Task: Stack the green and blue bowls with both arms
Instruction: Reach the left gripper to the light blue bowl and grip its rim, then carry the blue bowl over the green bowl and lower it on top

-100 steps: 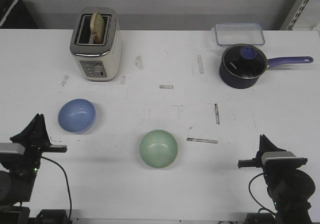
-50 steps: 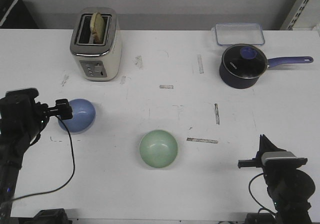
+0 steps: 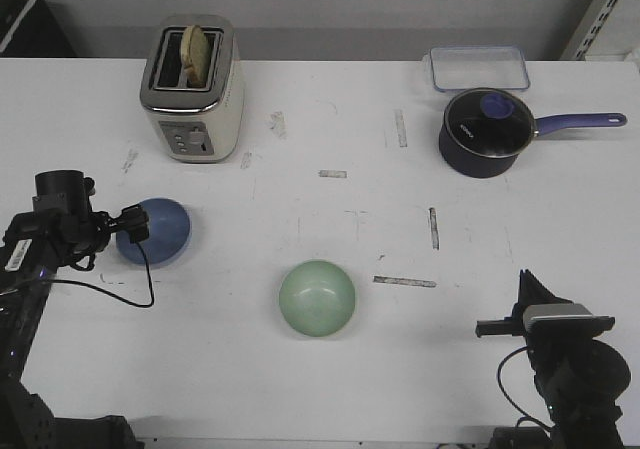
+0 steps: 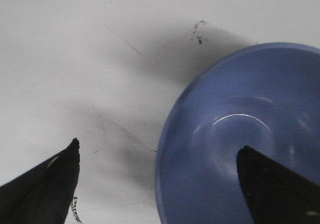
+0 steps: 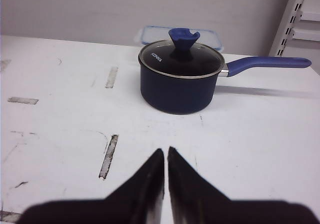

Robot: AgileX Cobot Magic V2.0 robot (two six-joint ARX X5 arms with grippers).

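Note:
The periwinkle blue bowl [image 3: 162, 231] sits upright at the left of the table. The pale green bowl [image 3: 317, 297] sits upright near the middle front. My left gripper [image 3: 132, 226] is open at the blue bowl's left rim. In the left wrist view the blue bowl [image 4: 235, 129] fills one side, and the left gripper [image 4: 157, 146] straddles its rim, with one finger over the inside and one over the table. My right gripper [image 3: 523, 287] rests at the front right, far from both bowls. It is shut and empty in the right wrist view [image 5: 165, 149].
A toaster [image 3: 192, 89] with bread stands at the back left. A dark navy saucepan [image 3: 486, 134] with a lid and long handle, also in the right wrist view [image 5: 180, 84], stands at the back right. A clear container [image 3: 480, 67] lies behind it. Tape marks dot the table.
My left arm has come down from its rest at the front left and reached to the blue bowl, its open jaws now around the bowl's left rim. The right arm and both bowls have not moved.

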